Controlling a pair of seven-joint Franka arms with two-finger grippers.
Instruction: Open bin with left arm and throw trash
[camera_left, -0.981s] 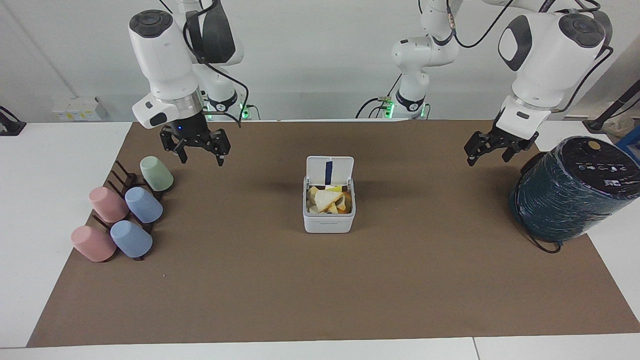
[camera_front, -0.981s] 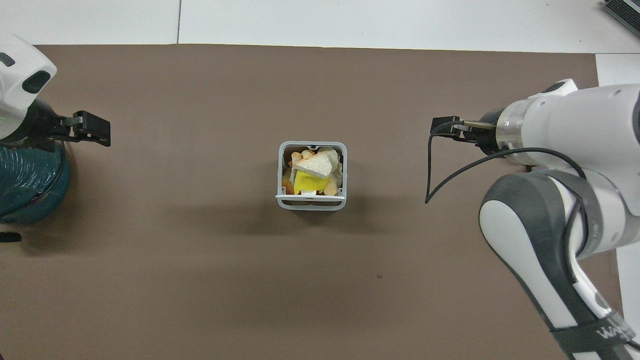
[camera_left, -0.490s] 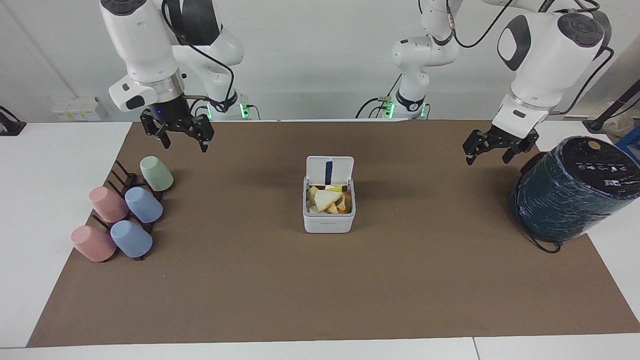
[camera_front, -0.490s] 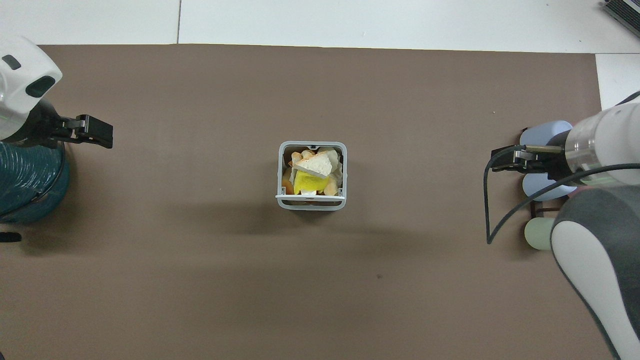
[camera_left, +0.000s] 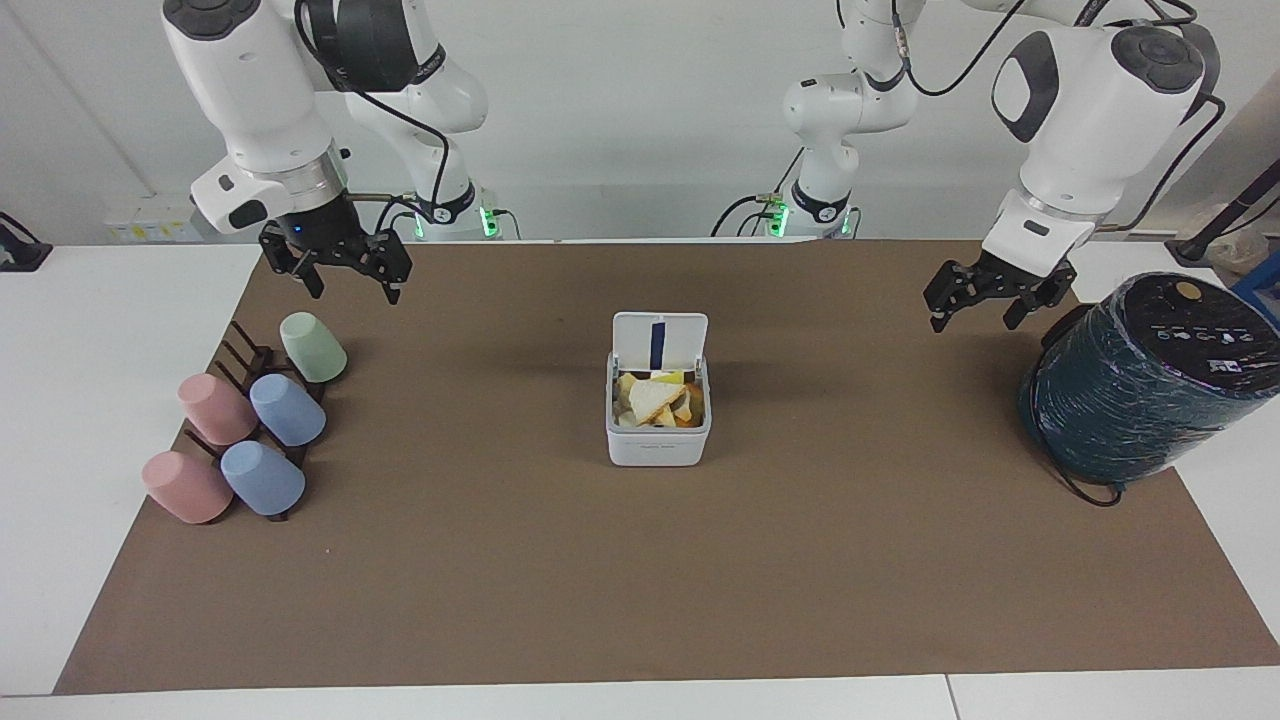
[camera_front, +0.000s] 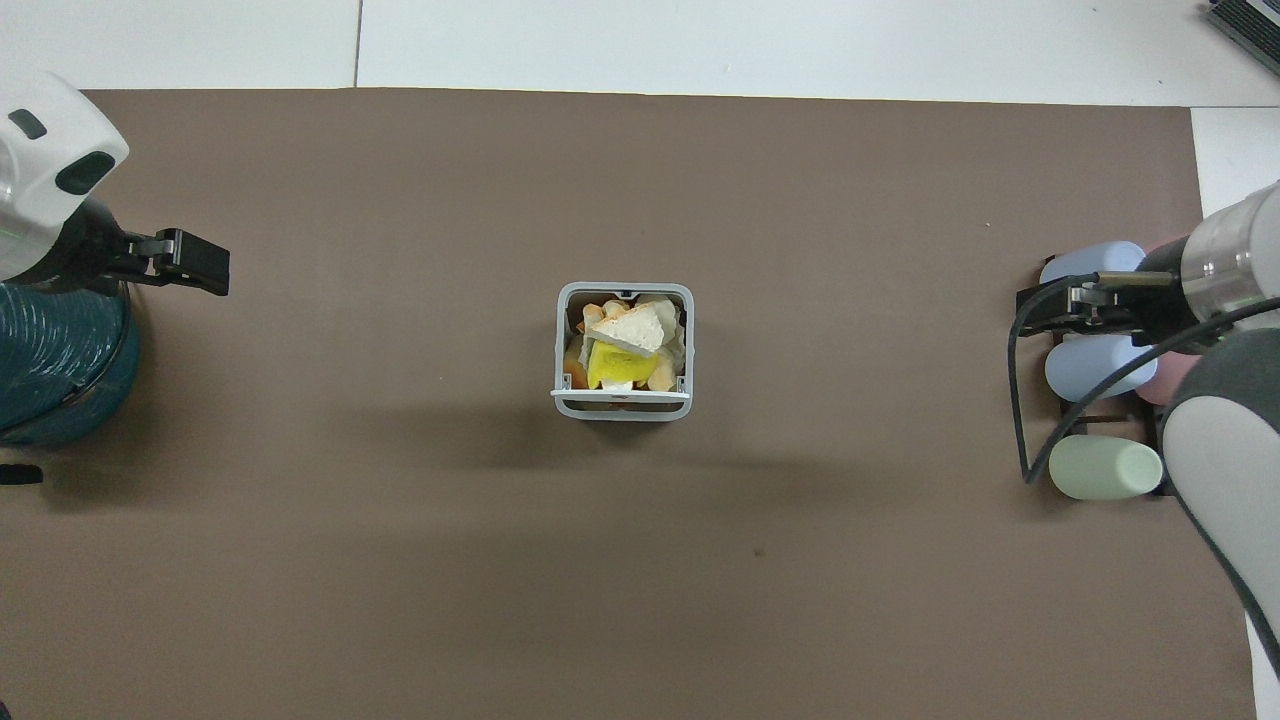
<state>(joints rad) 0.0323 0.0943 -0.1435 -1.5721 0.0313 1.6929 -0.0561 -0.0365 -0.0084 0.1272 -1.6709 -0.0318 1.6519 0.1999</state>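
Observation:
The white bin stands in the middle of the brown mat, its lid hinged upright on the side toward the robots, blue stripe showing. Trash fills it: a cream wedge on top of yellow and orange scraps. From overhead the bin and trash show the same. My left gripper hangs open and empty over the mat beside the teal cylinder, well apart from the bin; it also shows overhead. My right gripper hangs open and empty in the air over the cup rack.
A large dark teal wrapped cylinder lies tilted at the left arm's end of the mat. Several pastel cups sit on a dark rack at the right arm's end: green, pink, blue. Bare mat surrounds the bin.
My right arm has drawn back from the mat's middle toward its own end and risen, now above the cup rack. The left gripper has barely shifted. Bin and trash are unmoved.

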